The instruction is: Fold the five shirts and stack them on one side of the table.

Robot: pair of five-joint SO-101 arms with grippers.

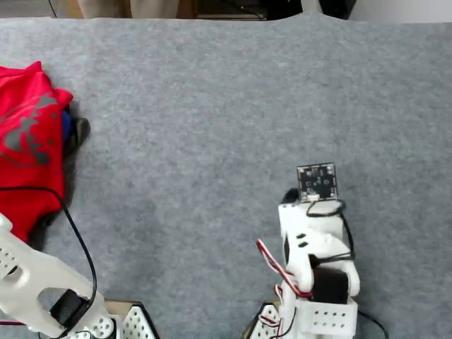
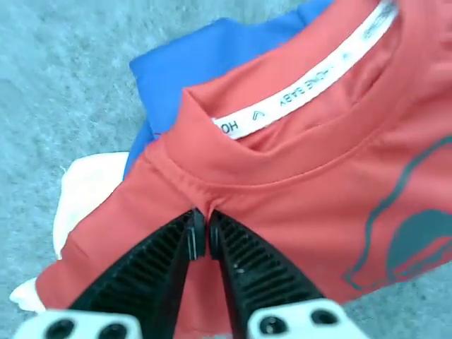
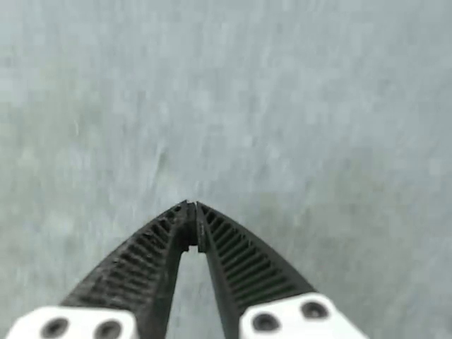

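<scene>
Grey felt table [image 1: 233, 106], shirts piled at its left edge, broad bare cloth across the middle and right

Red shirt [image 2: 282, 191] lies on top of the pile, with a blue shirt [image 2: 191, 70] and a white shirt [image 2: 88, 191] poking out beneath it; the left gripper [image 2: 201, 212] is closed on a pucker of the red fabric just below the collar, while the right gripper [image 3: 191, 206] is closed on nothing over bare felt, well apart from the pile, near the middle of the table

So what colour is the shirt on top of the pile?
The top shirt is red with a grey print, clearest in the left wrist view.
</scene>
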